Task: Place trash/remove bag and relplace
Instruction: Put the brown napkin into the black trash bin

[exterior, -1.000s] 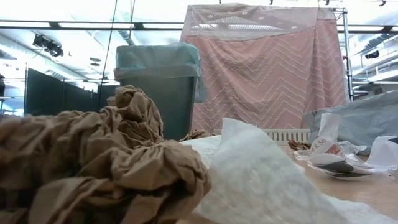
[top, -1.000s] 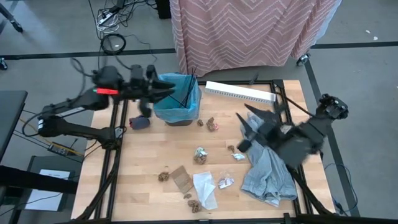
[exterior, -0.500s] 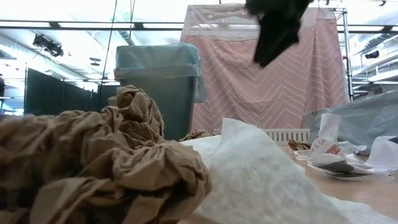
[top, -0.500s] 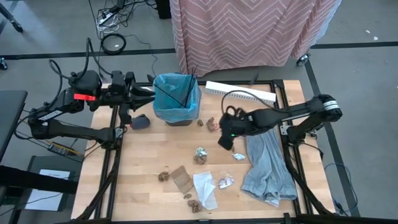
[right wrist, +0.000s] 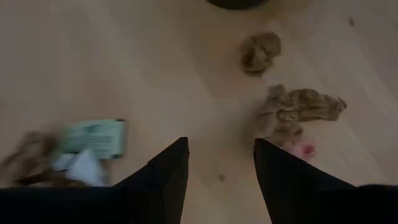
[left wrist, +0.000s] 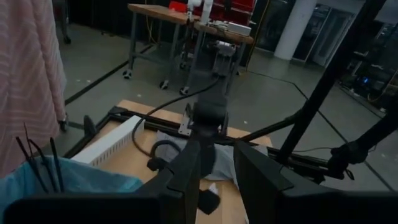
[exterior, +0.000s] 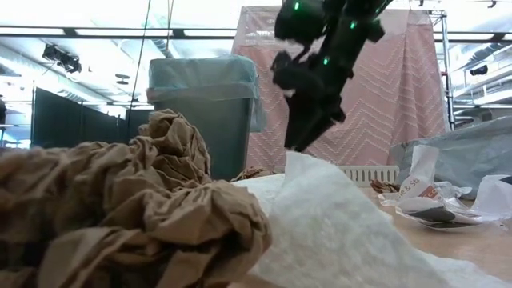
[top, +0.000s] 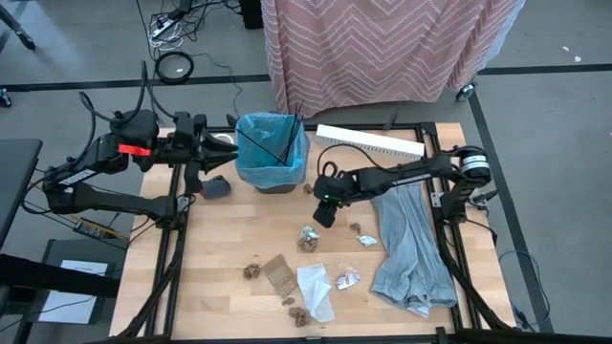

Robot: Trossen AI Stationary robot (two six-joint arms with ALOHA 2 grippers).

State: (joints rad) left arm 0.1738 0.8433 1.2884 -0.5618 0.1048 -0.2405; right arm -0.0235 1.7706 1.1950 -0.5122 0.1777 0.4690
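The right pincer (top: 325, 212) hangs open over brown trash (right wrist: 297, 112) to grab it; the left pincer (top: 228, 140), open and empty, waits by the bin (top: 273, 151).

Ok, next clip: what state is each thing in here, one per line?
Trash bin: upright, blue liner fitted, dark sticks inside.
Right hand: open, empty, above the table scraps.
Left hand: open, empty, beside the bin rim.
Brown lump: crumpled, on the table.
Grey cloth: lying loose.

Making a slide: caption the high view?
Right end effector open above scattered trash; left end effector beside the lined bin.
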